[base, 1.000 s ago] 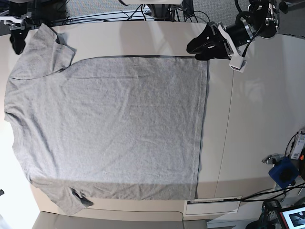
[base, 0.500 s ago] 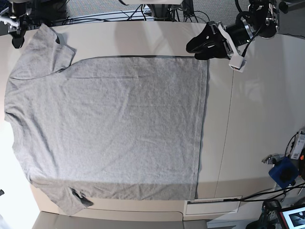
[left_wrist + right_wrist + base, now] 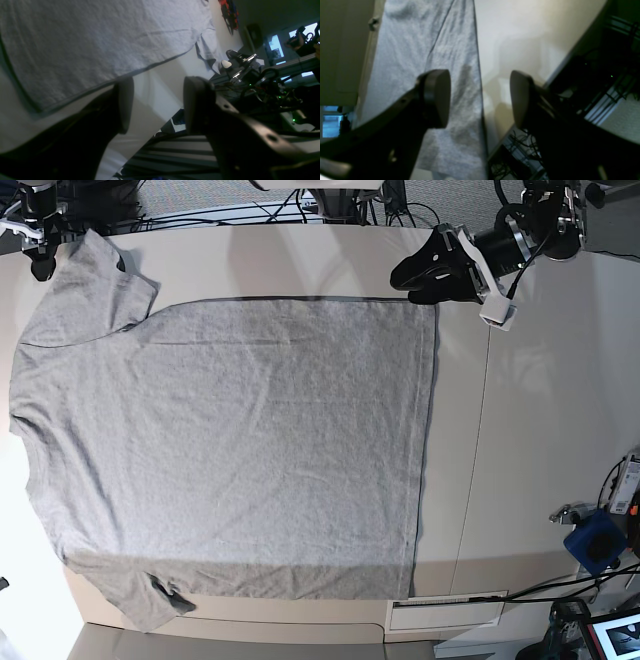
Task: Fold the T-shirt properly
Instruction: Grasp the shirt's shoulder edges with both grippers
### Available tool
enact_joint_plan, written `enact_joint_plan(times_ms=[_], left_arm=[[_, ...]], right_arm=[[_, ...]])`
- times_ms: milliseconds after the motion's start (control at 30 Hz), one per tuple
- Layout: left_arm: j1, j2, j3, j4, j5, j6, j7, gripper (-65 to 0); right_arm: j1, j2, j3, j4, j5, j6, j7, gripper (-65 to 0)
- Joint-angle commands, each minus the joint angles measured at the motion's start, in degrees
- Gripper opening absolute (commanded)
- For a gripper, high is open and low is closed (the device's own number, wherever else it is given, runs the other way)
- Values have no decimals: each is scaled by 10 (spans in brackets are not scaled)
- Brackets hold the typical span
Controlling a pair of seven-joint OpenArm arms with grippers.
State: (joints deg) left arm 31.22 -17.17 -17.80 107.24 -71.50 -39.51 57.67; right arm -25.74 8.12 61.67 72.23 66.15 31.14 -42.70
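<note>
**Both hands empty, shirt flat and waiting**

My left gripper [image 3: 155,105] hung with jaws apart, holding nothing, just beside the hem corner of the T-shirt [image 3: 230,450]. My right gripper [image 3: 480,97] gaped too, over the far sleeve's edge. The shirt lay spread across the table [image 3: 540,440], plain side up. My worry: pinching only the top layer there would drag the cloth crooked and bunch the fold.
</note>
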Motion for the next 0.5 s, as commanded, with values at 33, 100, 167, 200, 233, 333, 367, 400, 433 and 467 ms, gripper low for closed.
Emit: enact_joint_plan(times_ms=[33,100,167,200,233,333,367,400,433,467], left_arm=[[0,-4,-3,10,-23,-5,-6,-324],[0,-4,-3,10,-23,-5,-6,-324],[0,-4,-3,10,-23,-5,-6,-324],[0,-4,-3,10,-23,-5,-6,-324],[0,-4,-3,10,-23,-5,-6,-324],[0,-4,-3,10,-22,-5,-6,-324],[0,-4,-3,10,-22,-5,-6,-324],[0,-4,-3,10,-22,-5,-6,-324],[0,-4,-3,10,-22,-5,-6,-324],[0,-4,-3,10,-22,-5,-6,-324]], right_arm=[[-5,10,-14,-2,0,-1,-7,-281],[-4,9,-31,-3,-1,-1,-8,-281],[-5,9,-50,-3,-5,-1,-9,-281],[-5,9,-59,-3,-12,-1,-10,-281],[-5,9,-68,-3,-18,-1,-10,-281],[-5,9,-78,-3,-35,-1,-12,-281],[-5,9,-78,-3,-38,-1,-13,-281],[-6,9,-78,-2,-39,-1,-14,-281],[-8,9,-78,-2,-39,-1,-17,-281],[-10,9,-77,-2,-39,-2,-20,-281]])
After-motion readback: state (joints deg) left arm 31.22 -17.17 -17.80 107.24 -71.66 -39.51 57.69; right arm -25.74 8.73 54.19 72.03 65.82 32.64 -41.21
